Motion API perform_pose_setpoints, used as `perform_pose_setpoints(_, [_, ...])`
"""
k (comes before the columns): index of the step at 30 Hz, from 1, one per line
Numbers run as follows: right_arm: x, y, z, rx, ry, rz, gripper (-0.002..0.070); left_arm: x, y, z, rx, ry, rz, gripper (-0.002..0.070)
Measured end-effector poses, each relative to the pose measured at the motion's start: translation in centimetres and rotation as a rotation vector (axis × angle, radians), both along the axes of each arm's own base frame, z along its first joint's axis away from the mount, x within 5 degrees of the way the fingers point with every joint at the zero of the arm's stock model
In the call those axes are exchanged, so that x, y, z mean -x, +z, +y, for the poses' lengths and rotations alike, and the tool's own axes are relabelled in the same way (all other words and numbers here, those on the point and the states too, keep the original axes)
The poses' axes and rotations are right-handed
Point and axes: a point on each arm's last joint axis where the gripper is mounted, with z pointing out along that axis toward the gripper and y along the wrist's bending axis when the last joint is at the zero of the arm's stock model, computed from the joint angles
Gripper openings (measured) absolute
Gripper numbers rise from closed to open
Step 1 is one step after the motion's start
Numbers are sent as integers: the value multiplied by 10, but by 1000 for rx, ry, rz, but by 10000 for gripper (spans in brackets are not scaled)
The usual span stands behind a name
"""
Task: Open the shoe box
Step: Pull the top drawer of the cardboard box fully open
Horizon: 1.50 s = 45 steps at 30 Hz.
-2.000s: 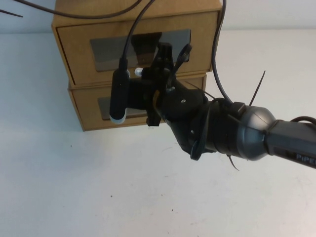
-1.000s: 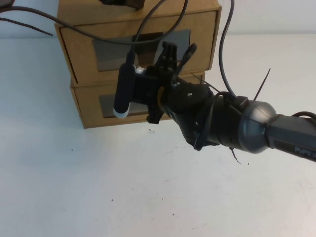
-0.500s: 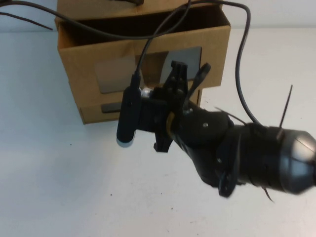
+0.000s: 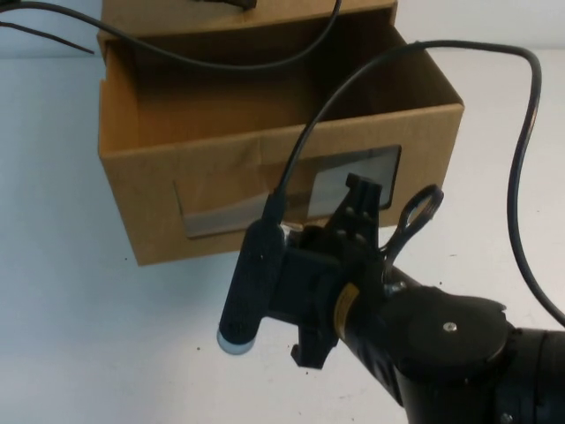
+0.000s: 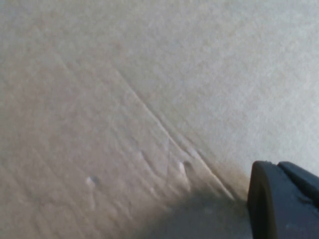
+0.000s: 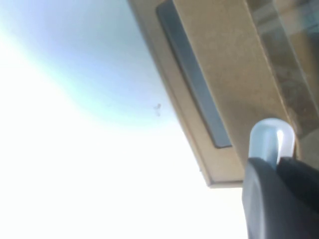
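Table (image 4: 53,336): we are seeing a pale surface spreading under and around the right gripper, and it is carrying the box.
Shoe box (image 4: 159,177): the brown cardboard drawer is standing straight ahead of the right gripper's tips. Its top is showing open and we are looking down into its bare inside.
Right arm (image 4: 441,353): it is filling the near corner behind the gripper and reaching forward toward the box front.
Window (image 4: 212,212): a clear panel is running across the box front, and the gripper tips are sitting over its right part.
Right gripper (image 4: 362,187): it is pressing up against the box front with its jaws drawn narrow and pinching the knob.
Left gripper (image 5: 279,194): it is hanging close over plain cardboard, beyond the right gripper at the far side of the box. We are unable to tell its state.
Pale knob (image 6: 270,137): the small rounded translucent pull is sticking out just past the right gripper's tips, against the box front.
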Motion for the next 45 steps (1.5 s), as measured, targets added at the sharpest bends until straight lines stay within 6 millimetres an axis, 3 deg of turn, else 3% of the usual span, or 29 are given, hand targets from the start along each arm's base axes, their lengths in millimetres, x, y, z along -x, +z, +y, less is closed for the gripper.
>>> perform_pose_setpoints(11, [28, -11, 1, -4, -33, 135, 8, -1, 0, 1, 0, 2, 1, -5])
perform_pose_setpoints(21, [37, -13, 2, -9, -50, 185, 20, -1, 0, 1, 0, 2, 1, -5])
perform_pose_setpoints(24, [38, -12, 0, -28, -68, 208, 82, -1, 0, 1, 5, 2, 3, -5])
perform_pose_setpoints(27, [40, -5, -5, -66, -94, 242, 198, -1, 1, 0, 12, -1, 2, -5])
perform_pose_setpoints(29, [42, 5, -9, -112, -106, 261, 273, 0, 4, 1, 16, -2, -6, -5])
perform_pose_setpoints(32, [47, 24, -17, -191, -114, 288, 309, 1, 8, 1, 16, -7, -14, -5])
perform_pose_setpoints(36, [51, 54, -32, -293, -129, 285, 256, 3, 15, 3, 13, -9, -29, -5])
perform_pose_setpoints(39, [49, 76, -44, -335, -183, 240, 137, 10, 25, 6, 26, -12, -47, -5])
perform_pose_setpoints(42, [38, 98, -54, -376, -267, 198, 30, 22, 43, 11, 38, -15, -83, -5])
perform_pose_setpoints(45, [21, 117, -68, -428, -347, 154, 0, 38, 64, 16, 49, -23, -136, -5])
